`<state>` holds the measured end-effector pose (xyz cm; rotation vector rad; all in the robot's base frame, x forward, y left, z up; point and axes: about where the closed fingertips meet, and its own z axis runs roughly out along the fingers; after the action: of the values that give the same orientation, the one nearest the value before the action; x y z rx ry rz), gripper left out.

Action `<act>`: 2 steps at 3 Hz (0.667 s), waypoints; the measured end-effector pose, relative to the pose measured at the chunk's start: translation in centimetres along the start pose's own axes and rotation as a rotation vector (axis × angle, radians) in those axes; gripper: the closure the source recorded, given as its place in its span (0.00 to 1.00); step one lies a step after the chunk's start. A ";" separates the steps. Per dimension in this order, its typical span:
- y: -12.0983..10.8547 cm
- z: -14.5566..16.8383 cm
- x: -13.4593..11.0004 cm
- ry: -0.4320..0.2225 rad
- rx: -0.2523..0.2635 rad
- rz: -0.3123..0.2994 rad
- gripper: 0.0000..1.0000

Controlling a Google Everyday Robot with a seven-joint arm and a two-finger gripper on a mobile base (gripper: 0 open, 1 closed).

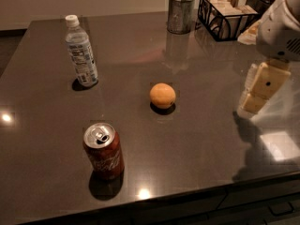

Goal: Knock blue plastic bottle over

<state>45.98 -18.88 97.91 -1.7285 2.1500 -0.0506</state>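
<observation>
The blue plastic bottle (pixel 81 51) stands upright at the back left of the dark table (pixel 206 139). It is clear, with a white cap and a pale label. My gripper (pixel 259 89), cream-coloured under a white arm, hangs over the table's right side. It is far to the right of the bottle and touches nothing.
A red soda can (pixel 103 151) stands upright near the front left. An orange (pixel 162 95) lies mid-table between the bottle and the gripper. A metal cup (pixel 180 14) and a black wire basket (pixel 226 14) stand along the back edge. The table's front edge runs close below the can.
</observation>
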 end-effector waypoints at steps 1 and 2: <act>-2.0 2.0 -4.7 -0.091 -0.009 -0.010 0.00; -3.6 5.7 -11.7 -0.202 -0.057 -0.010 0.00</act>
<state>53.10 -7.47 96.72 -1.6964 2.0139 0.1764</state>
